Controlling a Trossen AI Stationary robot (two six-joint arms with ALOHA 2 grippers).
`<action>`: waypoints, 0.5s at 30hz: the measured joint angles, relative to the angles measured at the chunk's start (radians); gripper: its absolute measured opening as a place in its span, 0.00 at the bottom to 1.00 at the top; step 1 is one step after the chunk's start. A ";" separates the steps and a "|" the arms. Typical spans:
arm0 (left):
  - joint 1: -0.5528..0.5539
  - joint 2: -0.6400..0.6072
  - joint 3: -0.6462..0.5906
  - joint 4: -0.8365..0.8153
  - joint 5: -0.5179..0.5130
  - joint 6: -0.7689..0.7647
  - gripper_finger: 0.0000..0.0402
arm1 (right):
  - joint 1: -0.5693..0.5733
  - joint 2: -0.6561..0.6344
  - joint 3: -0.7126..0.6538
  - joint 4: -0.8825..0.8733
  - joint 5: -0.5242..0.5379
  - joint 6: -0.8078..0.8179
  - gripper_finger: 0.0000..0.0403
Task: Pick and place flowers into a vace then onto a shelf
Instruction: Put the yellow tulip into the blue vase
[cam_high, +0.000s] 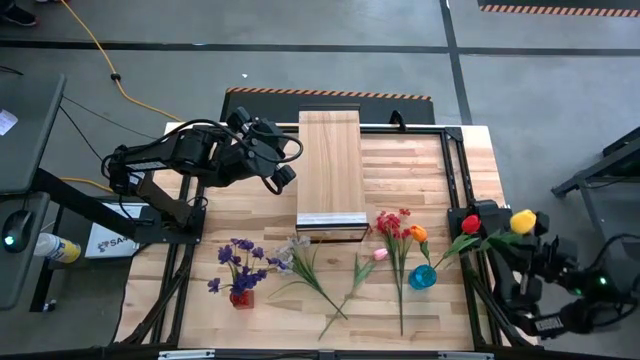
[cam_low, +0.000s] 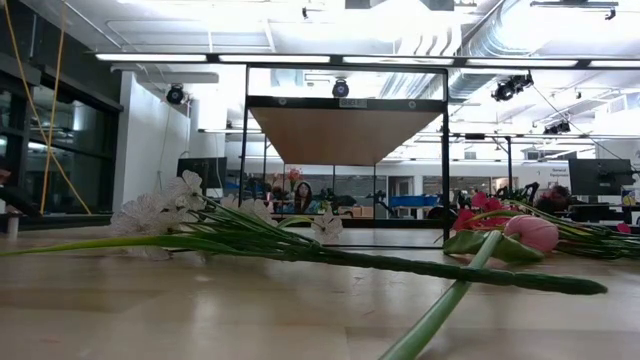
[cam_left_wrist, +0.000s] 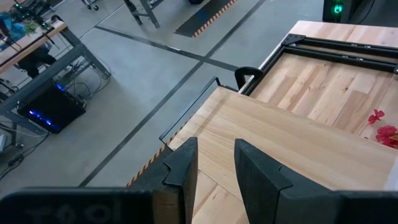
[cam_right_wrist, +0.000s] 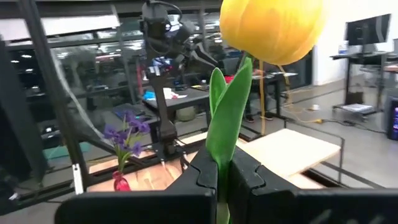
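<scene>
right gripper (cam_right_wrist: 222, 174) fingers clamped on yellow tulip (cam_right_wrist: 270, 28) stem, at the table's (cam_high: 400, 160) right edge. left gripper (cam_left_wrist: 214, 165) fingers part open, empty, over the shelf (cam_high: 330, 165).

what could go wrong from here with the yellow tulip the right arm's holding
1. The right gripper is shut on the yellow tulip low on its thin stem; the heavy head stands well above the grip, so it may swing or slip during the move.
2. The blue vase is small, with an orange tulip and a red one standing in it; the stem could miss the mouth or tip it.
3. The left gripper hovers over the shelf, out of the way.
</scene>
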 joint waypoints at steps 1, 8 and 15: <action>0.000 0.000 0.000 0.000 0.000 0.000 0.34 | 0.000 0.000 -0.023 0.036 -0.017 0.009 0.00; 0.000 0.000 0.000 0.000 0.000 0.000 0.34 | 0.010 0.001 -0.120 0.213 -0.133 0.047 0.00; 0.000 0.000 0.000 0.000 -0.003 0.000 0.34 | 0.005 0.000 -0.193 0.215 -0.325 -0.020 0.00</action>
